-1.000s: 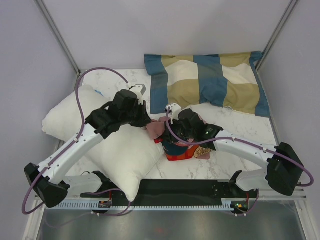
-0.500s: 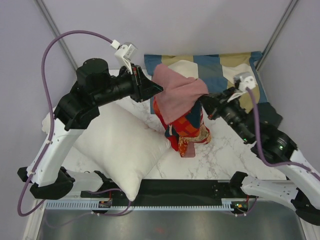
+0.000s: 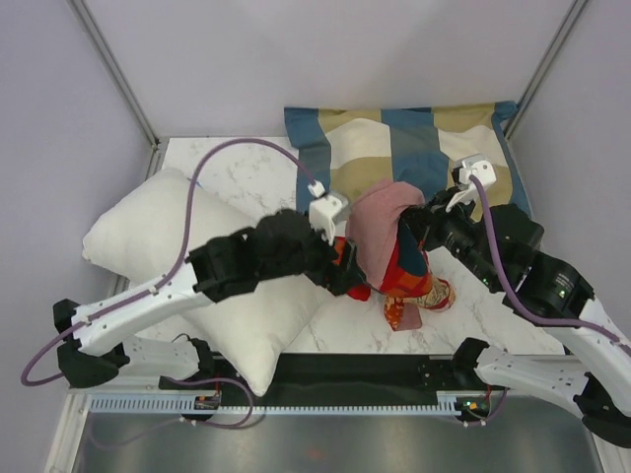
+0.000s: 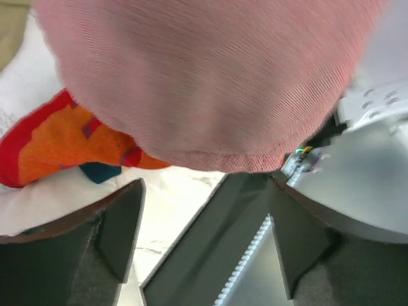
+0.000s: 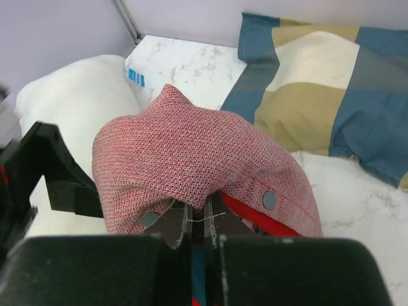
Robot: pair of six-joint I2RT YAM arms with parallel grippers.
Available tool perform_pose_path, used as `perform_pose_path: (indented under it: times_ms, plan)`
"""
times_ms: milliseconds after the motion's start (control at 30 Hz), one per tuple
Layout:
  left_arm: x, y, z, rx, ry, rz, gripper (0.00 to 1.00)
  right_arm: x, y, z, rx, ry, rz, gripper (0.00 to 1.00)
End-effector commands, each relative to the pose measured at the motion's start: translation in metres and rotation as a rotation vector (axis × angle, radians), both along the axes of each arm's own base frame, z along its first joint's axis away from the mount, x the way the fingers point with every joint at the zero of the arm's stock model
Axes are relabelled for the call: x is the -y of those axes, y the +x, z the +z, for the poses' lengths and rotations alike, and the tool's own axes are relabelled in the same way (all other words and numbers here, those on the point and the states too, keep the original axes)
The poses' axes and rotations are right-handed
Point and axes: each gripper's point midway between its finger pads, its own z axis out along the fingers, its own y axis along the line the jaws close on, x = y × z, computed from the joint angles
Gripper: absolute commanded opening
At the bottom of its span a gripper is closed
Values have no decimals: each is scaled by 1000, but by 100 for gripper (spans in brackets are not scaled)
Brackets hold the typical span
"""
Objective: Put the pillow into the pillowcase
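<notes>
The pillowcase (image 3: 386,236) hangs above the table's middle, dull pink side out, red and orange print showing below. My right gripper (image 3: 422,229) is shut on its upper fold; in the right wrist view the pink fabric (image 5: 191,153) drapes over the closed jaws (image 5: 204,220). My left gripper (image 3: 347,274) is held up at the case's left side, open and holding nothing. In its wrist view the pink cloth (image 4: 204,83) hangs just above the spread fingers (image 4: 121,229). The white pillow (image 3: 148,227) lies at the left, partly under the left arm.
A blue, tan and cream checked cloth (image 3: 414,158) lies along the back right of the marble table (image 3: 246,168). Grey walls close in on the left, back and right. A black base rail (image 3: 375,374) runs along the near edge.
The left gripper has let go of the pillowcase, opened wide and come part of the way back down beside it. The pillowcase, still in the right gripper, now hangs higher and further right.
</notes>
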Motion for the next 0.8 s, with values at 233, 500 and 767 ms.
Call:
perform_pose_path:
  times_ms: [233,500,767]
  plan:
    - [-5,-11,28,618,41,260,100,-10,6,2,-82,69,-35,0]
    - [34,-8,30,749,236,298,100,-17,11,-1,-109,69,-42,0]
    - [30,21,9,633,292,336,38,-14,12,8,-92,75,-50,0]
